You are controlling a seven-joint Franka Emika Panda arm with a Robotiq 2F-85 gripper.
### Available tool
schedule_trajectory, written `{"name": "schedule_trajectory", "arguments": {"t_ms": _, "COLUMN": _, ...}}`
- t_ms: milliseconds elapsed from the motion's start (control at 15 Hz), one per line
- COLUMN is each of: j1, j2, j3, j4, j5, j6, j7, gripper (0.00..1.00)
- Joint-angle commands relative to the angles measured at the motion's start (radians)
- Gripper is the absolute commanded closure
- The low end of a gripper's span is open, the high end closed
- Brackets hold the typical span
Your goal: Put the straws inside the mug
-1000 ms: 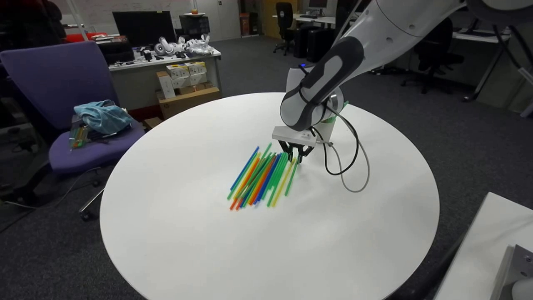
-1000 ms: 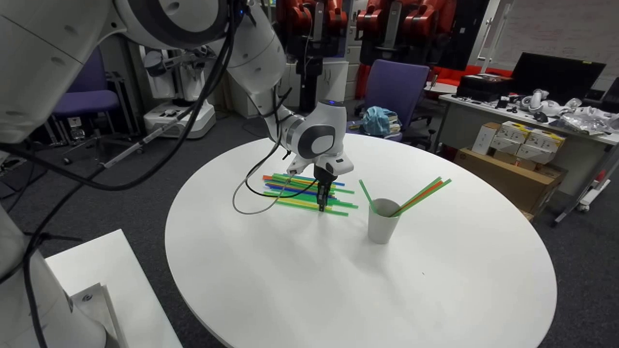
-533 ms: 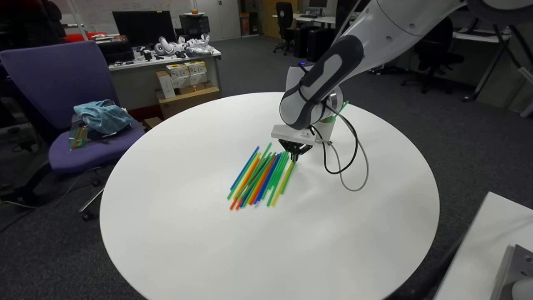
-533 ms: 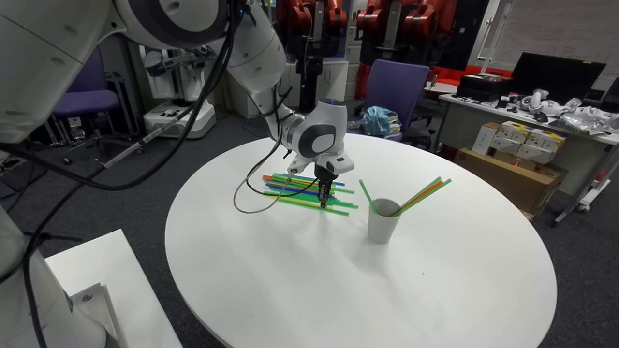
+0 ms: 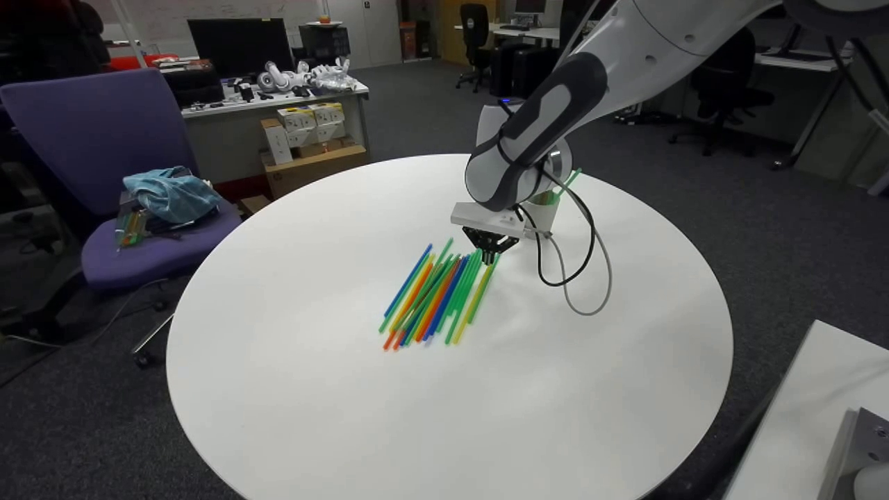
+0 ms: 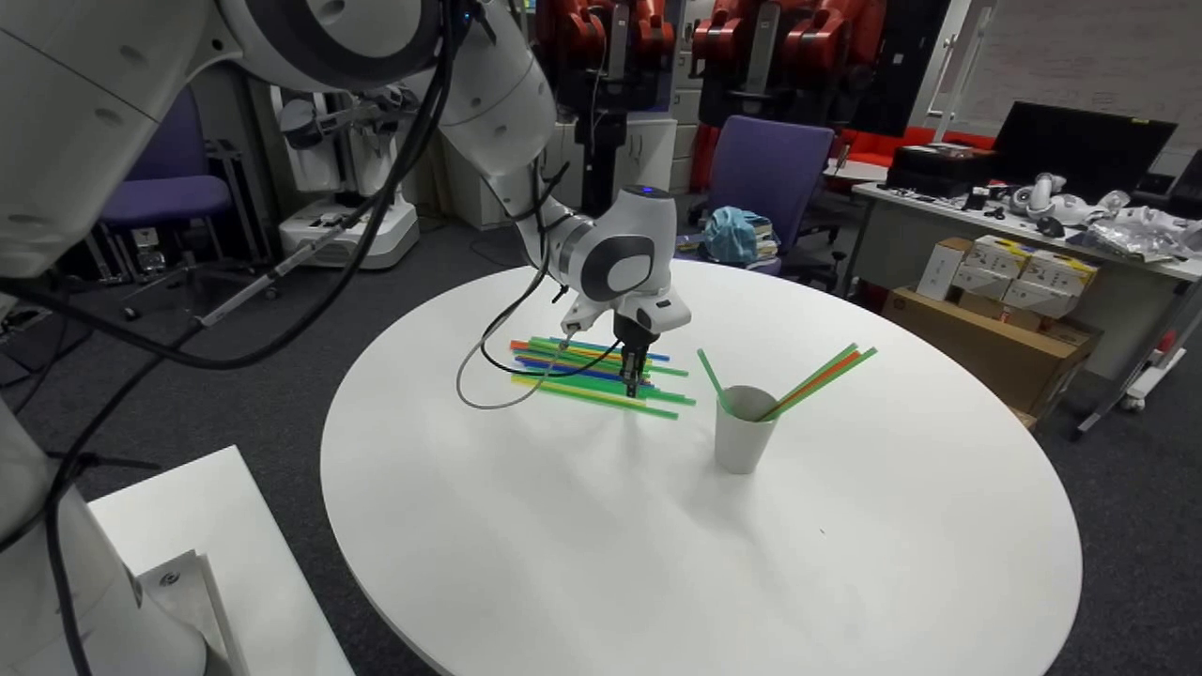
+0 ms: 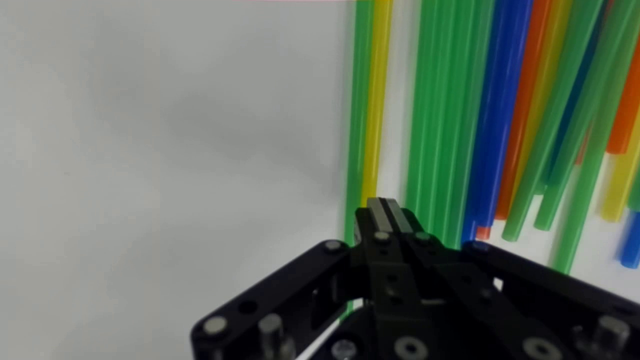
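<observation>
A round white bench [image 6: 845,563] is overhung by a white robot arm [image 5: 625,83]. The end effector [image 7: 383,202] is clenched, its jaws pressed together. The white mug [image 6: 742,446] is stood upright on the bench; propped inside it are a few straws [image 6: 826,374], green and orange. Near the mug, loose straws [image 5: 444,298] in green, blue, orange and yellow are laid roughly parallel, those at one side beneath the end effector. In the wrist view, a yellow straw [image 7: 375,125] is partly hidden by the jaws.
</observation>
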Motion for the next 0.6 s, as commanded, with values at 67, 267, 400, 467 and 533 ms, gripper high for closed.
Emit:
{"name": "schedule_trajectory", "arguments": {"t_ms": 67, "j1": 0.001, "j2": -0.057, "j3": 0.002, "j4": -0.029, "j5": 0.021, "j6": 0.034, "j7": -0.037, "gripper": 1.0}}
{"name": "schedule_trajectory", "arguments": {"t_ms": 267, "j1": 0.007, "j2": -0.059, "j3": -0.001, "j4": -0.03, "j5": 0.014, "j6": 0.032, "j7": -0.04, "gripper": 0.72}}
{"name": "schedule_trajectory", "arguments": {"t_ms": 400, "j1": 0.009, "j2": -0.05, "j3": -0.006, "j4": -0.029, "j5": 0.012, "j6": 0.023, "j7": -0.038, "gripper": 0.59}}
{"name": "schedule_trajectory", "arguments": {"t_ms": 467, "j1": 0.006, "j2": -0.05, "j3": -0.005, "j4": -0.03, "j5": 0.013, "j6": 0.019, "j7": -0.039, "gripper": 0.51}}
{"name": "schedule_trajectory", "arguments": {"t_ms": 533, "j1": 0.008, "j2": -0.051, "j3": -0.011, "j4": -0.033, "j5": 0.011, "j6": 0.021, "j7": -0.034, "gripper": 0.44}}
